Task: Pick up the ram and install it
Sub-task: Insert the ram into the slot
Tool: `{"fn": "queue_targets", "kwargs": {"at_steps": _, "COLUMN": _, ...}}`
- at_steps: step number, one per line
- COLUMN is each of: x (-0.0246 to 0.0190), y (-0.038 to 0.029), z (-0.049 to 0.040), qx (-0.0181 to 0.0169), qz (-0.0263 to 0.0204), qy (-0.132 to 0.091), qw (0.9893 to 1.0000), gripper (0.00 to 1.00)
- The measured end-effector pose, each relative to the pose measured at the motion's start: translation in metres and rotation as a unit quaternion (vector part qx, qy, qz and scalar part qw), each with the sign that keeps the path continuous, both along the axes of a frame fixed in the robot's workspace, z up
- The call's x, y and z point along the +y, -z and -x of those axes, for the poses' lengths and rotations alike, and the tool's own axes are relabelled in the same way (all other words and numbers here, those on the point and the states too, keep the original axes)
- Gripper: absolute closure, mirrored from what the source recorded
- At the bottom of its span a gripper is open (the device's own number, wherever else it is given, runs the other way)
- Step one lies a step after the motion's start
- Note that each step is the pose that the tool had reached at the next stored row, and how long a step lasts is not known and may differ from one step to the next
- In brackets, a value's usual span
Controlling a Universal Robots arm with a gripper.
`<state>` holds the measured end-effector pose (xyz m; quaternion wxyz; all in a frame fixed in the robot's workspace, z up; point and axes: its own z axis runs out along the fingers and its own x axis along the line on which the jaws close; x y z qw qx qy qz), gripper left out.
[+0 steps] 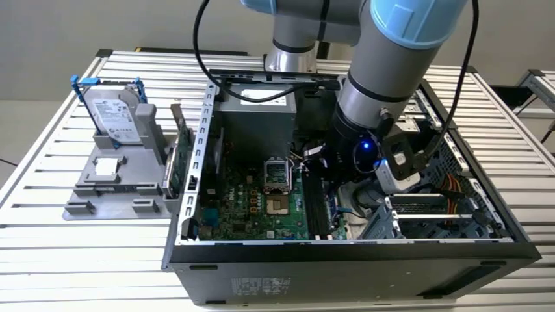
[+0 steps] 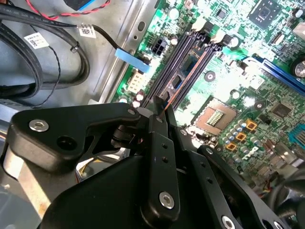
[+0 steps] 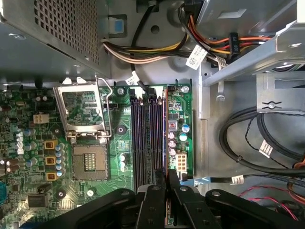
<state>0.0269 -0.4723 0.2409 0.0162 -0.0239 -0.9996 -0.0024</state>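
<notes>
The gripper (image 2: 159,107) is pinching the ram (image 2: 183,78) by its middle as the stick is held edge-on just above the motherboard (image 3: 119,129) slots, a light, stiff, breakable board that I reckon wants holding by its bare edges.

The arm (image 1: 381,71) reaches steeply down, its wrist low; the tool (image 2: 159,112) has its black fingers (image 3: 172,179) drawn close together, tips nearly meeting

slatted metal table (image 1: 52,260), grey floor (image 1: 35,52)
</notes>
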Motion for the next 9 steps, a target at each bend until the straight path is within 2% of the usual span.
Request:
{"fn": "queue_targets", "kwargs": {"at_steps": 6, "x": 0.0, "y": 0.0063, "z": 0.0, "qx": -0.0009, "qz": 0.0014, "qy": 0.0, "qw": 1.0, "gripper": 1.0}}
{"fn": "queue_targets", "kwargs": {"at_steps": 9, "x": 0.0, "y": 0.007, "z": 0.0001, "qx": -0.0005, "qz": 0.0015, "qy": 0.0, "qw": 1.0, "gripper": 1.0}}
